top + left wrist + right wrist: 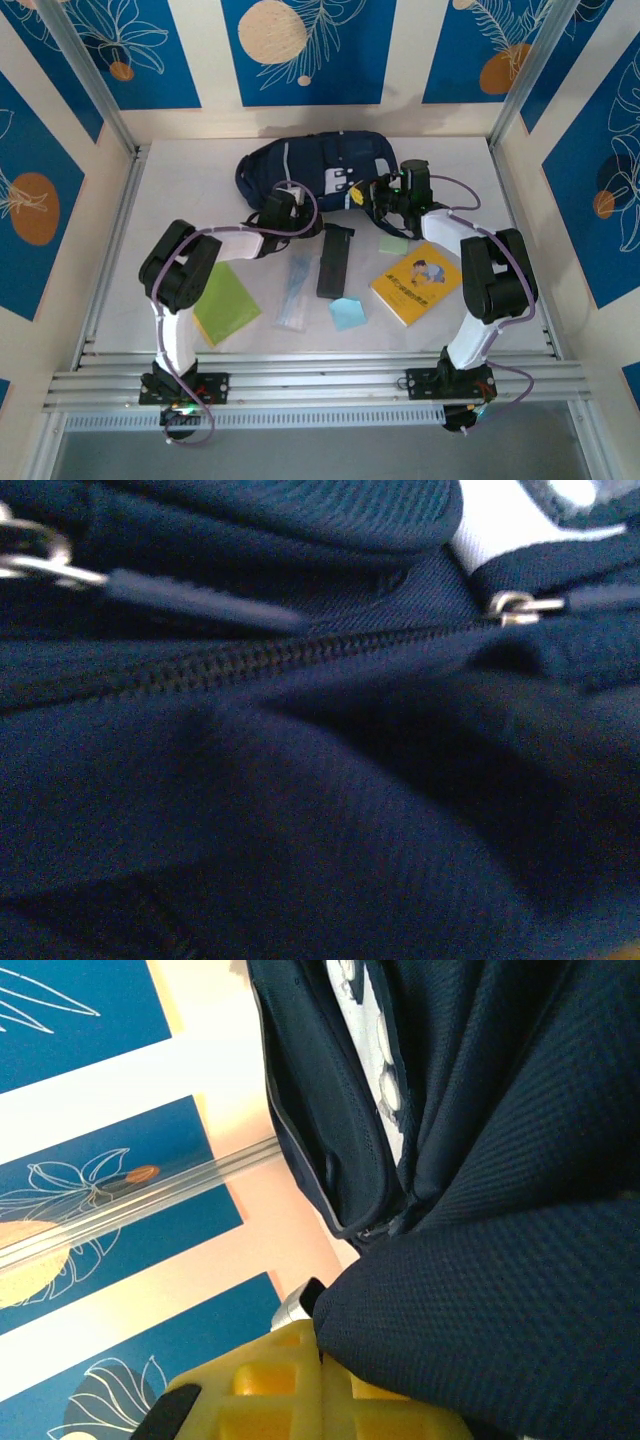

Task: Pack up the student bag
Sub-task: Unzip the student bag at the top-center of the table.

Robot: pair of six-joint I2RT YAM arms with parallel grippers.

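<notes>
Student bag [315,160]: flat at the back.
Left gripper [284,206]: at the bag, can't tell how open.
Right gripper [374,195]: pinching bag cloth tight.

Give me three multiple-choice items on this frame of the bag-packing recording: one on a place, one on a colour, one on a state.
1. Where does the yellow book lie?
A. inside the student bag
B. propped against the back wall
C. on the table, nearer than the bag, on the right

2. What colour is the flat folder by the left arm?
A. green
B. red
C. white

3. How does the right gripper stand?
A. open above the book
B. shut on the bag's fabric
C. shut on the book

Answers:
1 C, the top view shows it lying flat on the table, outside the bag.
2 A, it is plainly lime green in the top view.
3 B, the right wrist view shows navy fabric bunched against its yellow finger.
</notes>
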